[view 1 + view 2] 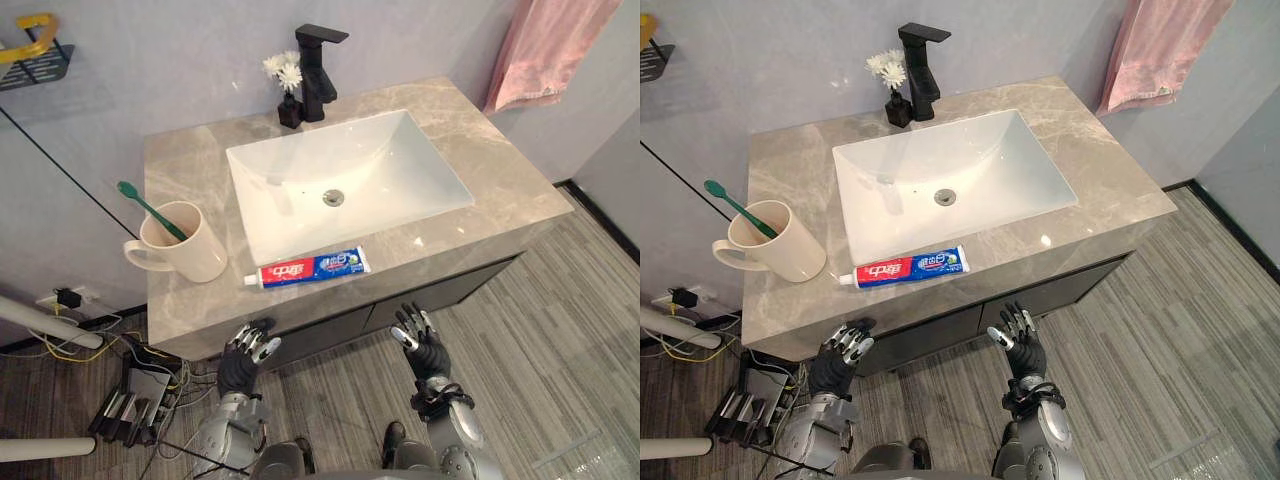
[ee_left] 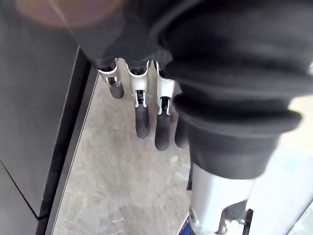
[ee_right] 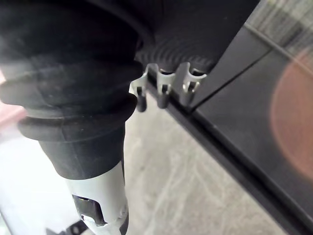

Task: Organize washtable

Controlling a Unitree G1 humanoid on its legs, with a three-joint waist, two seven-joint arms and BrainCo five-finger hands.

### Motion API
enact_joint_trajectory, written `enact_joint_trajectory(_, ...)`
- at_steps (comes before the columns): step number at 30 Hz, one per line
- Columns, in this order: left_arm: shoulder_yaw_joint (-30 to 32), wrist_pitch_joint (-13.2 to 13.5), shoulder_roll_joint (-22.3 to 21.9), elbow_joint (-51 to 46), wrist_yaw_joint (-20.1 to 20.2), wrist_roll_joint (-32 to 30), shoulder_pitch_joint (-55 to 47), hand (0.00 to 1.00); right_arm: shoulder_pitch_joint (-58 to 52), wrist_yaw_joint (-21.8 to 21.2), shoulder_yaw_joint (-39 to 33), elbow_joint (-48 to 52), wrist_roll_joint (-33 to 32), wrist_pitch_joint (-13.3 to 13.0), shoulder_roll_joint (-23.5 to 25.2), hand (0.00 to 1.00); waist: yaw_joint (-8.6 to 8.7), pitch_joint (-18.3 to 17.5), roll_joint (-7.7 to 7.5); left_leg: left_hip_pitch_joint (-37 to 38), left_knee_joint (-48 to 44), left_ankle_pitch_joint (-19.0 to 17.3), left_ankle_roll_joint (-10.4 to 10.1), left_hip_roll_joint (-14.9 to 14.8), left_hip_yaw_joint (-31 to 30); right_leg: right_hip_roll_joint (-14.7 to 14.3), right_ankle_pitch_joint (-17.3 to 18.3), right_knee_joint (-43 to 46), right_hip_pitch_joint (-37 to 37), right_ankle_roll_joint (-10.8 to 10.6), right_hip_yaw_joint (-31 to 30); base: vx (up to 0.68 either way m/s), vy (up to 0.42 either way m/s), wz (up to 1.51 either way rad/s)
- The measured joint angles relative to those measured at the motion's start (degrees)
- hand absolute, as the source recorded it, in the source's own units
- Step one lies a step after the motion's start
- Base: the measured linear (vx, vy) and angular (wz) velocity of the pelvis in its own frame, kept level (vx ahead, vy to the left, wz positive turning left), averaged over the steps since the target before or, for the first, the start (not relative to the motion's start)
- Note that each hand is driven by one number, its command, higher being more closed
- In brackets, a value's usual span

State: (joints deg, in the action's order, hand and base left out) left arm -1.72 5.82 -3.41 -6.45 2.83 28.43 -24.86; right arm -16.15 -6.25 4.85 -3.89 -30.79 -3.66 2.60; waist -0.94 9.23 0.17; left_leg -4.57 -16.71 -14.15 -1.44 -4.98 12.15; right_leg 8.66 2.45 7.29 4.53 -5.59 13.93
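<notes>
start of job | toothbrush [image 1: 150, 210] already in mug [image 1: 190, 250] | toothpaste tube [image 1: 306, 268] lies flat on counter [image 1: 500, 170] in front of sink [image 1: 290, 200], likely goes in mug next | left hand [image 1: 245, 352], right hand [image 1: 420, 340] below counter edge, fingers apart, empty

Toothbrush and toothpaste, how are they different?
The green toothbrush stands tilted in the cream mug; the toothpaste tube lies flat on the marble countertop, in front of the sink. The toothbrush is thin and one colour; the toothpaste tube is wider, in red, blue and white. Both are on the same countertop, near its front.
</notes>
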Motion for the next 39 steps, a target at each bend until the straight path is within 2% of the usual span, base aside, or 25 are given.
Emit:
enact_joint_trajectory(5, -0.3, -0.2, -1.5, -0.1, -1.1, 0.0, -0.3, 0.0, 0.0, 0.1, -2.1, 0.0, 0.0, 0.0, -0.4, 0.0, -0.14, 0.2, -0.21, -0.3, 0.3, 2.0, -0.1, 1.1, -4.3, 0.8, -0.1, -2.4, -5.0, -0.2, 6.0, 0.06, -0.003, 0.67)
enact_joint_trajectory(7, 0.2, -0.1, -1.5, -1.6, -2.6, -0.1, -0.4, 0.0, 0.1, 1.1, -3.9, 0.0, -0.1, -0.2, -0.2, 0.0, -0.49, 0.4, -0.42, -2.0, -2.1, 2.7, 0.8, 1.1, -1.6, 1.6, 1.2, -1.6, -6.0, -0.3, 8.9, 0.01, 0.006, 0.89)
enact_joint_trajectory(9, 2.2, 1.3, -1.7, -3.3, -5.6, -0.2, -0.8, 0.0, -0.5, 2.6, -6.5, 0.0, -0.1, -0.5, 0.5, 0.0, -0.34, 1.1, -0.52, -2.6, -2.7, 2.8, 2.1, -0.4, 7.1, 2.4, 2.3, -1.4, -7.7, -0.6, 13.0, -0.03, 0.045, 0.87)
enact_joint_trajectory(10, 3.1, 1.7, -1.8, -3.5, -6.3, -0.2, -1.1, 0.0, -0.6, 2.8, -6.9, 0.0, -0.2, -0.5, 0.6, 0.0, -0.2, 1.1, -0.48, -2.5, -2.0, 2.7, 2.2, -0.6, 8.2, 2.3, 2.5, -1.4, -8.0, -0.8, 13.8, -0.05, 0.036, 0.77)
enact_joint_trajectory(12, 6.1, 2.3, -2.0, -3.6, -9.9, -0.2, -1.6, 0.0, -1.5, 3.9, -7.4, 0.1, -0.7, -0.7, 0.6, 0.0, -0.01, 1.2, -1.21, -1.7, 2.6, 4.4, 2.8, 1.2, 5.5, 2.3, 2.6, -1.6, -9.1, -0.7, 16.8, -0.03, -0.021, 0.82)
enact_joint_trajectory(15, 7.7, 2.3, -2.1, -3.6, -11.7, -0.6, -1.7, 0.0, -3.0, 4.8, -9.6, 0.1, -0.7, -0.9, 1.4, 0.0, 0.04, 1.1, -1.79, -1.5, 6.9, 7.2, 3.3, 3.7, 2.2, 3.4, 2.6, -1.6, -9.8, -0.6, 19.2, -0.01, 0.033, 0.75)
enact_joint_trajectory(20, 11.0, 1.9, -3.3, -1.8, -11.0, -2.3, -4.3, 0.0, -3.7, 5.0, -9.5, 0.1, 0.6, -0.3, 1.6, 0.0, -0.1, 1.0, -2.92, 1.5, 11.7, 9.2, 3.8, 5.3, 1.6, 4.4, 1.6, -1.6, -10.6, 0.4, 17.9, 0.0, 0.09, 0.11)
enact_joint_trajectory(21, 8.6, 0.9, -2.9, 0.8, -6.5, -6.6, -3.5, 0.0, -3.7, 5.1, -9.8, 0.0, 5.6, 0.4, 1.9, 0.0, 0.16, 0.0, -1.52, 6.3, 20.8, 14.3, 4.0, 6.3, 2.7, 4.2, -0.4, -3.4, -10.2, 0.9, 14.1, 0.0, 0.041, 0.01)
enact_joint_trajectory(26, 8.6, 0.9, -2.7, 0.9, -6.5, -6.6, -3.2, 0.0, -3.7, 5.1, -10.1, -0.2, 5.6, 0.4, 1.8, 0.0, 0.21, 0.0, -1.52, 6.2, 20.7, 14.3, 4.0, 6.3, 2.8, 4.2, -0.4, -3.5, -10.2, 0.9, 14.0, -0.01, -0.007, 0.02)
enact_joint_trajectory(27, 9.1, 0.8, -1.6, 2.8, -6.6, -6.6, 0.1, 0.0, -2.7, 5.5, -13.6, -4.0, 5.5, 0.4, 1.4, 0.0, 0.09, 0.0, -1.53, 4.6, 18.0, 14.0, 3.6, 5.9, 2.9, 4.1, -0.3, -3.8, -10.3, 0.9, 14.1, -0.05, -0.053, 0.05)
enact_joint_trajectory(32, 9.3, 0.6, -0.9, 5.2, -6.7, -6.6, 1.7, 0.0, -1.8, 7.5, -17.1, -4.2, 5.3, 0.4, 1.3, 0.0, 0.06, -0.1, -1.41, 4.1, 17.3, 13.5, 2.8, 5.4, 3.8, 3.6, 0.0, -4.9, -10.4, 0.3, 12.6, -0.08, -0.042, -0.11)
enact_joint_trajectory(33, 9.5, 0.6, -0.8, 5.4, -6.8, -6.6, 2.2, 0.0, -1.6, 7.7, -19.1, -4.2, 4.8, 0.4, 1.2, 0.0, 0.15, -0.1, -1.42, 3.9, 17.4, 13.4, 2.8, 5.4, 3.8, 3.6, 0.4, -5.1, -10.4, -0.2, 12.4, -0.12, -0.036, -0.04)
enact_joint_trajectory(35, 11.6, 0.5, -0.7, 5.6, -7.1, -6.6, 3.6, 0.0, 0.3, 10.7, -29.6, -4.0, 4.3, 0.4, 1.2, 0.0, 0.2, -0.2, -0.99, 3.4, 16.5, 13.4, 2.8, 5.0, 4.5, 3.4, 0.6, -5.2, -10.3, -1.3, 11.9, -0.1, -0.035, -0.05)
enact_joint_trajectory(39, 15.9, 0.6, -0.7, 5.6, -8.7, -6.8, 4.0, 0.0, 3.6, 17.1, -48.0, -1.2, 4.3, -1.1, -0.7, 0.0, 0.24, -0.7, -0.22, 3.3, 15.8, 13.5, 2.7, 4.3, 4.7, 3.0, 0.6, -5.0, -10.3, -1.5, 11.7, -0.02, -0.022, -0.03)
